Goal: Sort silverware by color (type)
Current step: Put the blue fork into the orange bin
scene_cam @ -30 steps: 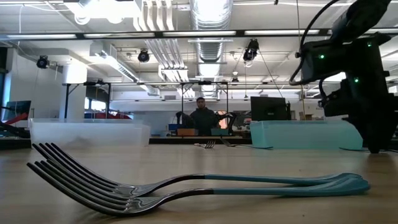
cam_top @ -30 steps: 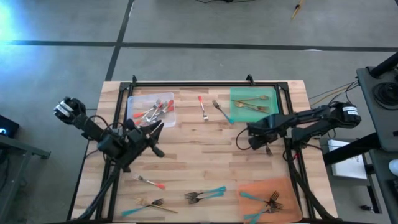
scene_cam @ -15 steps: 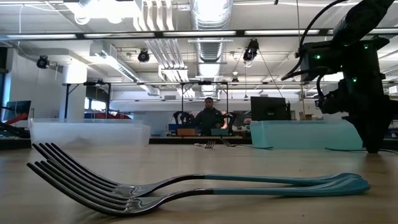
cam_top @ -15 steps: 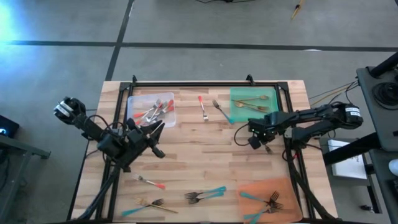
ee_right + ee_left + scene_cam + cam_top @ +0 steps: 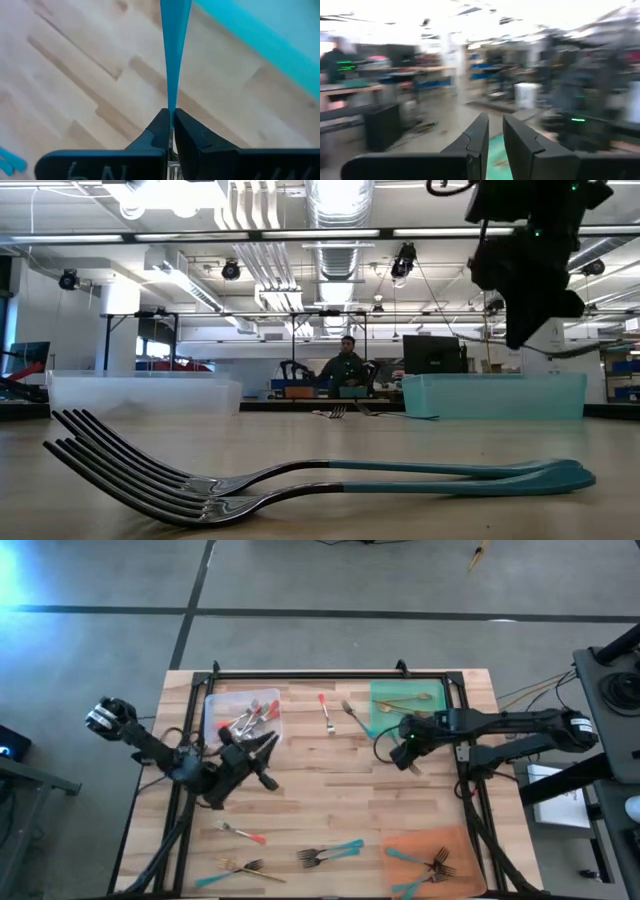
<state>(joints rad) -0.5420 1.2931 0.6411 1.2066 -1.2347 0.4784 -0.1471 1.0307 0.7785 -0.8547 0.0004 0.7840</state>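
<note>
A butcher-block table (image 5: 330, 790) stands on a grey concrete floor; the low view shows the workshop behind it, with ceiling ducts, benches and a person (image 5: 346, 365) far off.

From above, going left to right: the clear tray (image 5: 213, 710) holds red-handled silverware (image 5: 246, 719). Just below it the left gripper (image 5: 268, 752) hovers over the wood. Its wrist view shows the fingers (image 5: 478, 135) nearly together with a thin gap and nothing between them.

A red-handled fork (image 5: 325, 712) and a teal-handled fork (image 5: 354, 719) lie between the clear tray and the green tray (image 5: 378, 692), which holds gold-toned silverware (image 5: 408, 708).

The right gripper (image 5: 409, 752) is raised above the table, at the green tray's lower left corner. Only its wrist view shows the grip: the fingers (image 5: 186, 131) are clamped on a teal handle (image 5: 173, 45), pointing away over the wood beside the green tray.

Along the near edge lie a red-handled fork (image 5: 242, 832), a gold fork (image 5: 250, 868), two teal-handled forks (image 5: 328, 853) that fill the low view, and the orange tray (image 5: 468, 845) with more teal silverware (image 5: 415, 873).
</note>
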